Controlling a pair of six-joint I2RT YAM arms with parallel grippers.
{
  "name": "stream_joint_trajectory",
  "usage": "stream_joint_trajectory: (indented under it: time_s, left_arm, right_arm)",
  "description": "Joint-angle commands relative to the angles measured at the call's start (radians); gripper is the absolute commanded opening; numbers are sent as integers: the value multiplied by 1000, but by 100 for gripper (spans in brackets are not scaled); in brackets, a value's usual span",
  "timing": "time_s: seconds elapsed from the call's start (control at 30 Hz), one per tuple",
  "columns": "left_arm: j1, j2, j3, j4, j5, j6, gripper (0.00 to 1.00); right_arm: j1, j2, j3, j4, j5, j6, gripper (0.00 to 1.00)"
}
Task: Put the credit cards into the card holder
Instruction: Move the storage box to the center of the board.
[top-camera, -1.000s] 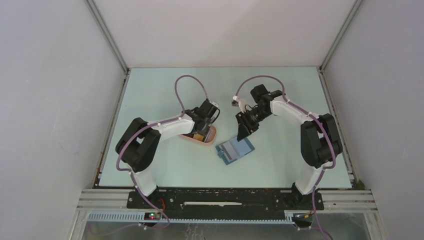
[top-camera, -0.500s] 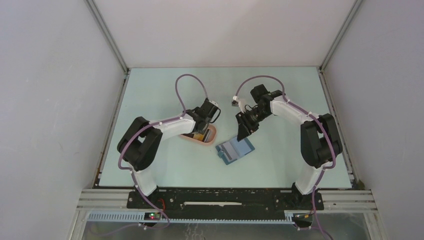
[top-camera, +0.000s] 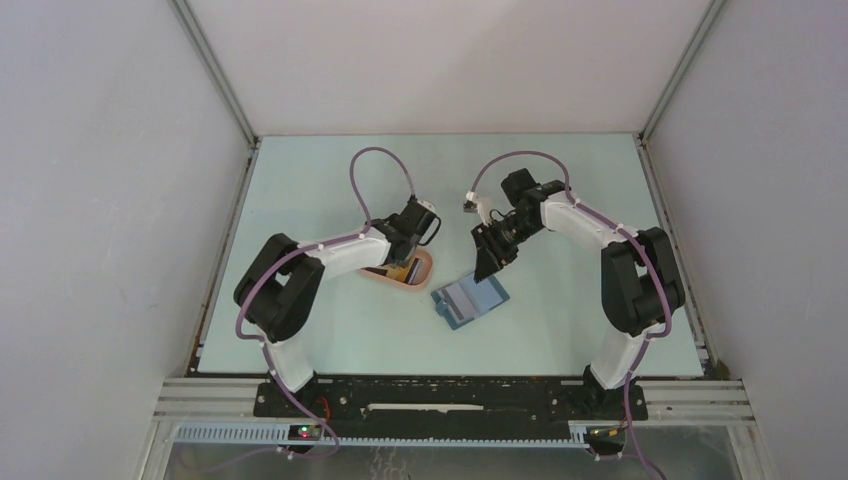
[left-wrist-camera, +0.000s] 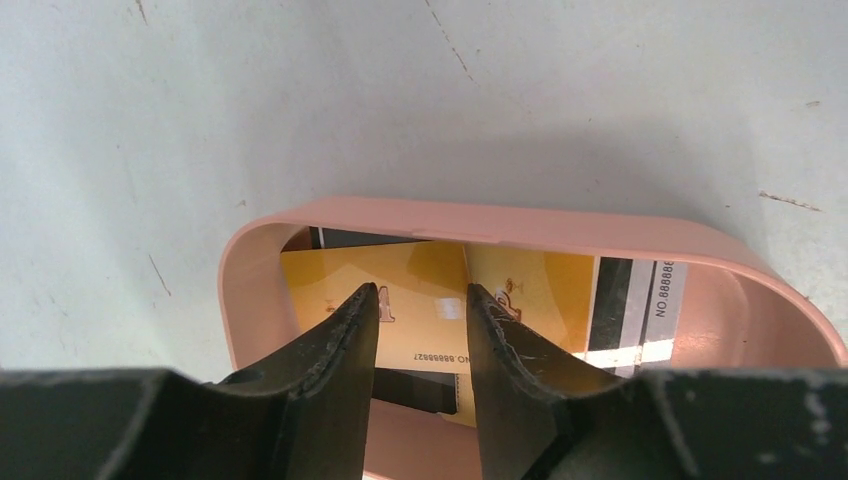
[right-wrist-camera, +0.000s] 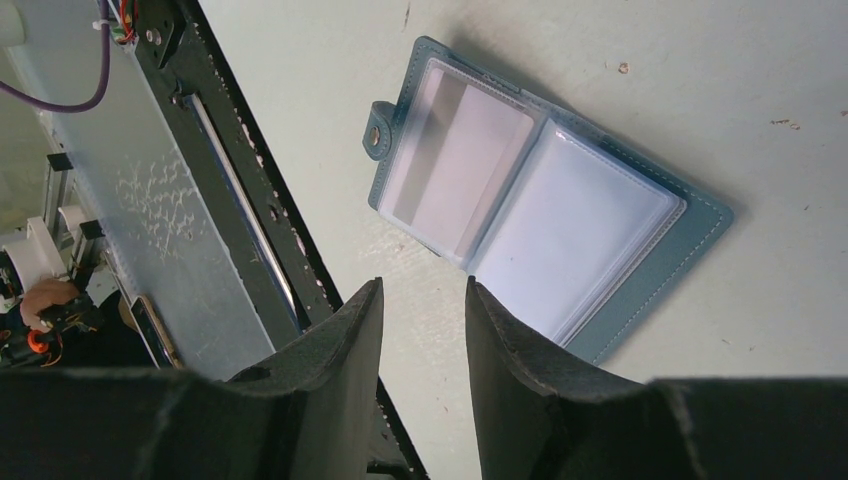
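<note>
The credit cards lie in a salmon-pink tray (left-wrist-camera: 500, 222) (top-camera: 426, 270). A yellow-orange card (left-wrist-camera: 425, 275) is on top, a black card (left-wrist-camera: 415, 390) pokes out beneath it, and a whitish card (left-wrist-camera: 655, 300) with a dark stripe lies to the right. My left gripper (left-wrist-camera: 420, 290) (top-camera: 403, 263) reaches down into the tray, jaws apart, tips at the yellow card, which shows through the gap. The card holder (right-wrist-camera: 560, 240) (top-camera: 470, 298) lies open flat on the table, clear sleeves up. My right gripper (right-wrist-camera: 422, 283) (top-camera: 487, 268) hovers open just behind it, holding nothing.
The pale green table (top-camera: 330, 190) is walled by white panels on three sides. A black rail (right-wrist-camera: 250, 210) runs along its near edge, where both arm bases are bolted. The tray and the holder sit side by side at the table's middle.
The left jaws have narrowed over the yellow card inside the tray. The right arm and the card holder have not moved.
</note>
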Motion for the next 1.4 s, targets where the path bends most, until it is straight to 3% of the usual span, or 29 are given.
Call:
stream_joint_trajectory:
  time_s: [0.0,0.3,1.37]
  left_arm:
    - [2,-46,7,20,32,-5,43]
    - [2,-37,-25,24,14,-27,46]
    - [-8,-117,-54,-98,-161,-81,36]
  right_arm:
    - [-4,-16,22,-11,-18,-16,44]
    - [-4,-14,23,-11,-18,-18,44]
    - [-4,-11,22,-13,-24,-19,44]
